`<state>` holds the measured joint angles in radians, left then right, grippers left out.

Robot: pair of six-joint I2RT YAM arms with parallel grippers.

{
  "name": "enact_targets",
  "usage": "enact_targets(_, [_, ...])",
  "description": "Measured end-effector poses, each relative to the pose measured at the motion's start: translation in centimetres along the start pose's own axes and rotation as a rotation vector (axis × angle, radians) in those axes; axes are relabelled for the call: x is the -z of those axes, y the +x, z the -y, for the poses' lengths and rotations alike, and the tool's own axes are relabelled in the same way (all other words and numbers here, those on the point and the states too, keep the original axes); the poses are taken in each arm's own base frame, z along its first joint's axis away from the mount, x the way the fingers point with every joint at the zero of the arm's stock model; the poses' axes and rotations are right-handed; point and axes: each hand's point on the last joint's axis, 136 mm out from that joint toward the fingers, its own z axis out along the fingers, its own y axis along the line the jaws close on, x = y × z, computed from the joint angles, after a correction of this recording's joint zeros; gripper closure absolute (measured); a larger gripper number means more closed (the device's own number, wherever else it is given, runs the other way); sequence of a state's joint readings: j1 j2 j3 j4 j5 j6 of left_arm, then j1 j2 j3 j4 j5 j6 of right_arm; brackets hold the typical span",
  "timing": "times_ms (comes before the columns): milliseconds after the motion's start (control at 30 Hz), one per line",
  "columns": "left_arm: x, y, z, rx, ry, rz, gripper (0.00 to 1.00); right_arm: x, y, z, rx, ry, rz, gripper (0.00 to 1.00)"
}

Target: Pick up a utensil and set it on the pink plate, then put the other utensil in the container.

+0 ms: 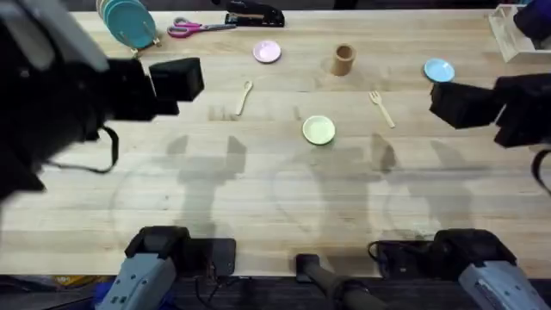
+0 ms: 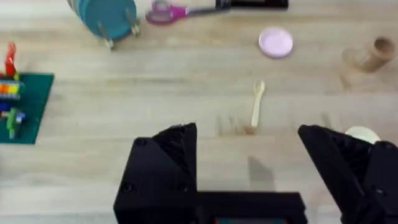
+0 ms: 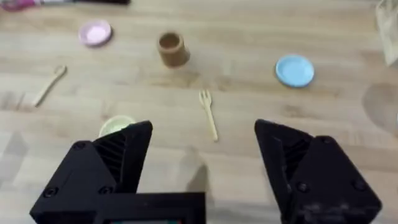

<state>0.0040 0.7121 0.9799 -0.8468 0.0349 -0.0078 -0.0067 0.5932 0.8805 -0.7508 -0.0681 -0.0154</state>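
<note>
A small wooden spoon (image 1: 244,96) (image 2: 257,104) (image 3: 49,84) lies flat on the table, left of centre. The wooden fork (image 1: 381,108) (image 3: 208,114) lies to the right. The pink plate (image 1: 267,52) (image 2: 275,42) (image 3: 95,33) sits at the back with nothing on it. The tan wooden container (image 1: 343,59) (image 2: 375,53) (image 3: 171,49) stands upright to its right. My left gripper (image 2: 249,158) hovers open, raised above the table near the spoon. My right gripper (image 3: 202,162) also hangs open, high above the table. Neither holds anything.
A pale yellow plate (image 1: 318,130) sits mid-table and a light blue plate (image 1: 439,71) at the right. At the back are teal plates in a rack (image 1: 129,21), pink scissors (image 1: 194,27) and a black stapler (image 1: 254,15). A green mat with colourful bits (image 2: 18,102) lies far left.
</note>
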Motion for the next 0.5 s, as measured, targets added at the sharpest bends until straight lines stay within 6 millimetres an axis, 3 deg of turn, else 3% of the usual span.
enact_targets(333, [-1.5,0.4,0.9,-0.054,0.065,-0.329,0.007,-1.5,0.8,0.1,-0.014,-0.01,-0.363,0.004])
enact_targets(500, [-3.1,0.4,1.3,-0.078,0.098,-0.407,0.007,-2.8,1.1,0.3,-0.006,-0.019,-0.497,0.003])
